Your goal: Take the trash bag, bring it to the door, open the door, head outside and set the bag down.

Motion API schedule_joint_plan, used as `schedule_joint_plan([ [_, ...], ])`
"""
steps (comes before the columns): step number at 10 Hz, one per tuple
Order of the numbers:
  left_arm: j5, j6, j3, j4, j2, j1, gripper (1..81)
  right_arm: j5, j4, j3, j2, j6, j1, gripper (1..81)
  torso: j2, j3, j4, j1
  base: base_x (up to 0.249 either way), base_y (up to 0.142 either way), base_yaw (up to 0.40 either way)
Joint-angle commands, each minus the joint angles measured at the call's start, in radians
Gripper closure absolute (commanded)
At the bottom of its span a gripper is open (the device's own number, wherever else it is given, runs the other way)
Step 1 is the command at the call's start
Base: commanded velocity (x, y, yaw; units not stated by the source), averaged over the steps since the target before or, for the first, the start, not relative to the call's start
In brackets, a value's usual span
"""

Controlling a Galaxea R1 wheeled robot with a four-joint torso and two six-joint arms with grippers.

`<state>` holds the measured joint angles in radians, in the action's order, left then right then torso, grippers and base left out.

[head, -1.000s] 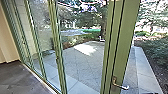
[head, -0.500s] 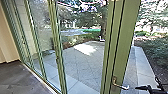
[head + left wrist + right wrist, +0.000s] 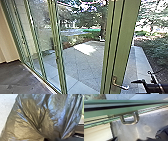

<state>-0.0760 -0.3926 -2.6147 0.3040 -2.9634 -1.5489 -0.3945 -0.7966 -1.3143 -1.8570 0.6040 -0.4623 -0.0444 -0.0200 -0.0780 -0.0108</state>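
Right gripper (image 3: pixel 141 77), spread wide, beside lever handle (image 3: pixel 120 86) on green-framed glass door (image 3: pixel 126 47); black plastic trash bag (image 3: pixel 41 112), held at left; likely fault: misaligned reach skidding off the lever.

The trash bag (image 3: pixel 31 119) is thin plastic, glossy and heavily crinkled, with bright streaks of light along its creases and a film that looks partly see-through. The door handle (image 3: pixel 121 86) is metal, smooth, with a soft shine. The green door frame (image 3: pixel 123 45) has a smooth, painted-looking finish. Beside it, the glass (image 3: pixel 82 56) is clear and smooth. The paving (image 3: pixel 82 68) outside looks matt and stony; the wall (image 3: pixel 6 45) inside is smooth and matt.
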Motion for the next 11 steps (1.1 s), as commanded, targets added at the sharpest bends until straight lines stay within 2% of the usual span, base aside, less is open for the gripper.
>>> schedule_joint_plan([
  [1, 0.058, -0.003, 0.001, 0.009, 0.006, 0.049, 81.1, -0.034, 0.169, 0.018, -0.027, 0.175, 0.15, 1.0, 0.0, 0.0, 0.0, 0.0, 0.0, 0.0, 0.0],
  [2, 0.059, -0.005, -0.002, 0.02, 0.006, 0.049, 81.1, -0.032, 0.217, 0.023, -0.043, 0.227, 0.145, 1.0, 0.0, 0.0, 0.0, 0.0, 0.0, 0.0, 0.0],
  [3, 0.059, -0.005, -0.004, 0.021, 0.004, 0.049, 81.1, -0.03, 0.237, 0.024, -0.05, 0.252, 0.138, 1.0, 0.0, 0.0, 0.0, 0.0, 0.0, 0.0, 0.0],
  [5, 0.059, -0.005, -0.004, 0.02, 0.003, 0.049, 81.1, -0.032, 0.244, -0.005, -0.067, 0.279, 0.113, 1.0, 0.0, 0.0, 0.0, 0.0, 0.0, 0.0, 0.0],
  [7, 0.059, -0.005, -0.004, 0.02, 0.001, 0.049, 81.1, -0.038, 0.261, -0.048, -0.083, 0.342, 0.096, 1.0, 0.0, 0.0, 0.0, 0.0, 0.0, 0.0, 0.0],
  [11, 0.059, -0.005, -0.004, 0.021, 0.003, 0.049, 81.1, -0.066, 0.361, -0.088, -0.134, 0.502, 0.095, 1.0, 0.0, -0.001, 0.0, 0.0, 0.0, 0.0, 0.0],
])
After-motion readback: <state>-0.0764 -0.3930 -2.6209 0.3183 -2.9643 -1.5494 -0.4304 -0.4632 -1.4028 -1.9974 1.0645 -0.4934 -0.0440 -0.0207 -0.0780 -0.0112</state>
